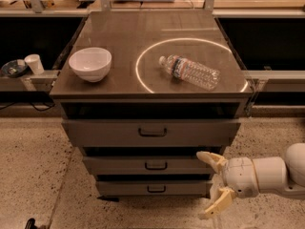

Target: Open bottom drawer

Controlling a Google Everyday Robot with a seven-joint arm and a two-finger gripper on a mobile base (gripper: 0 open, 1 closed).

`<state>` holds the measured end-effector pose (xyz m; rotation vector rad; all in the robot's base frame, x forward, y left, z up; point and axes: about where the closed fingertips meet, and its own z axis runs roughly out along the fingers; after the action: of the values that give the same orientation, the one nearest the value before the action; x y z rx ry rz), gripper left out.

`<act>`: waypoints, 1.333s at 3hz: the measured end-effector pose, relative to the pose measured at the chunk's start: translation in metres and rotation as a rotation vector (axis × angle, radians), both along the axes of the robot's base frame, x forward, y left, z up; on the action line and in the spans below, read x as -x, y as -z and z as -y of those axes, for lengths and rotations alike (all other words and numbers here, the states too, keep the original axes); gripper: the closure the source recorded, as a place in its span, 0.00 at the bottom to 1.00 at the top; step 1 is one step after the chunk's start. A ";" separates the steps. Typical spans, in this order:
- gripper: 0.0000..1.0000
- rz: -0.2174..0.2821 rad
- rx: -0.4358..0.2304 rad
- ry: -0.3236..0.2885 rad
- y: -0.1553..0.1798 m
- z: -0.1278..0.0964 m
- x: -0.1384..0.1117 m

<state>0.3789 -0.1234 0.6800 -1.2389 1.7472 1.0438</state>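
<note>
The grey cabinet has three drawer fronts. The bottom drawer [153, 188] is the narrowest and lowest, with a small dark bar handle [156, 189] at its centre, and its front sits closed. My gripper [213, 185] comes in from the lower right on a white arm, just right of the bottom drawer's right end. Its two tan fingers [210, 159] are spread wide, one above the other, and hold nothing. The gripper is well to the right of the handle and does not touch it.
A white bowl [90, 64] and a lying plastic water bottle [189, 72] rest on the cabinet top [147, 37]. The middle drawer [155, 165] and top drawer [152, 132] are above. A paper cup [33, 63] stands on a ledge at left. Speckled floor surrounds the cabinet.
</note>
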 end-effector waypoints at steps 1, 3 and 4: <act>0.00 0.000 -0.001 0.000 0.000 0.000 0.000; 0.00 0.261 0.169 -0.077 0.069 -0.027 0.010; 0.00 0.416 0.243 -0.048 0.115 -0.020 -0.004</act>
<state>0.3825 -0.1037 0.5652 -1.5292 1.5514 0.5545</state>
